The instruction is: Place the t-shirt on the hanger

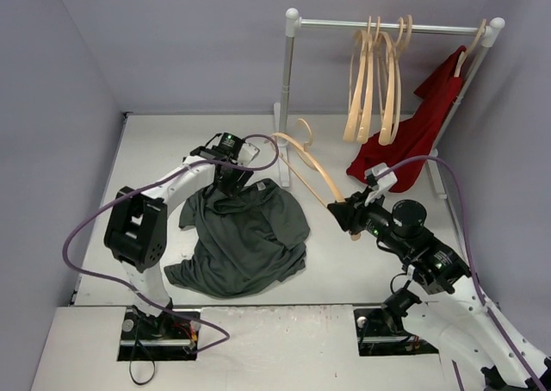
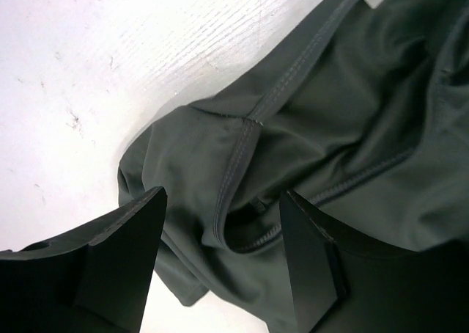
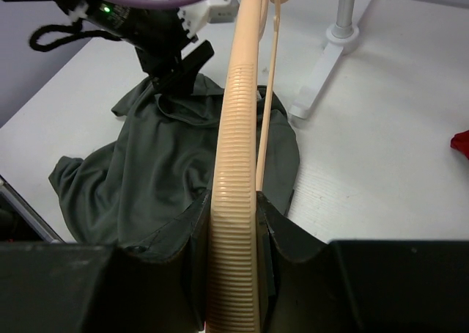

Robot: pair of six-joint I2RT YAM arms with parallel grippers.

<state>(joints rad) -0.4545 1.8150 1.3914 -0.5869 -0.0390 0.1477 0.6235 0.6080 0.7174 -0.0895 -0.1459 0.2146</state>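
The dark grey-green t-shirt (image 1: 245, 236) lies crumpled on the table in the top view. My left gripper (image 1: 231, 177) is open right over its far edge, the collar seam (image 2: 242, 164) between the fingers. My right gripper (image 1: 346, 215) is shut on one arm end of a pale wood hanger (image 1: 312, 163), holding it above the table just right of the shirt. In the right wrist view the ribbed hanger arm (image 3: 236, 164) runs up between my fingers, with the t-shirt (image 3: 161, 157) and the left gripper (image 3: 176, 69) beyond.
A white rail (image 1: 392, 25) at the back right carries several more tan hangers (image 1: 374, 85) and a red garment (image 1: 417, 133). Its base post (image 3: 330, 61) stands on the table beyond the shirt. Purple cables loop over both arms.
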